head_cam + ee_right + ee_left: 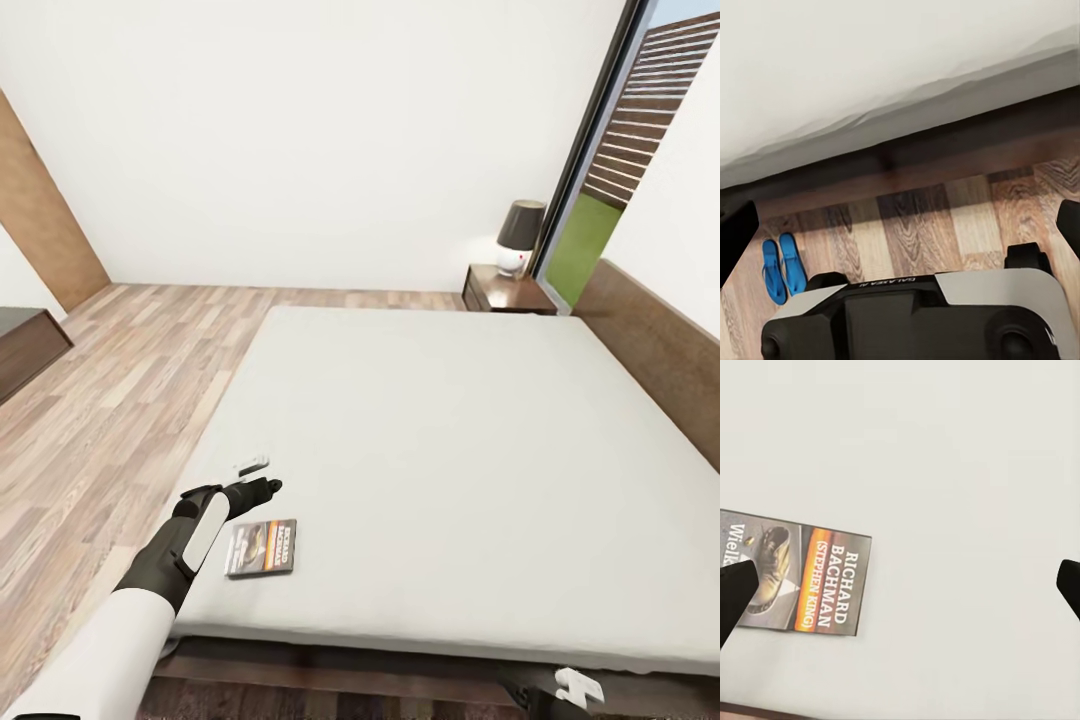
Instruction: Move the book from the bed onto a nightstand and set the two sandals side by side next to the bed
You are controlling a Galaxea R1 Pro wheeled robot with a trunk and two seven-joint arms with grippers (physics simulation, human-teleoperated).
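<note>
The sandals (780,266) already lie paired on the floor by the bed (450,450), but the book (262,548) still rests on the mattress just beside the left gripper (262,477), whose jaws are spread wide, with the nightstand (505,290) far beyond.

Book (262,548) flat on bed (450,470), near foot edge, toward left side. Left gripper (262,478) above mattress, just behind and left of book, jaws spread wide. Nightstand (507,290) beyond bed's far side, by headboard (655,345); lamp (519,236) on top. Two sandals (781,266) side by side on floor (930,225), near bed edge, beside robot base (915,319).
</note>
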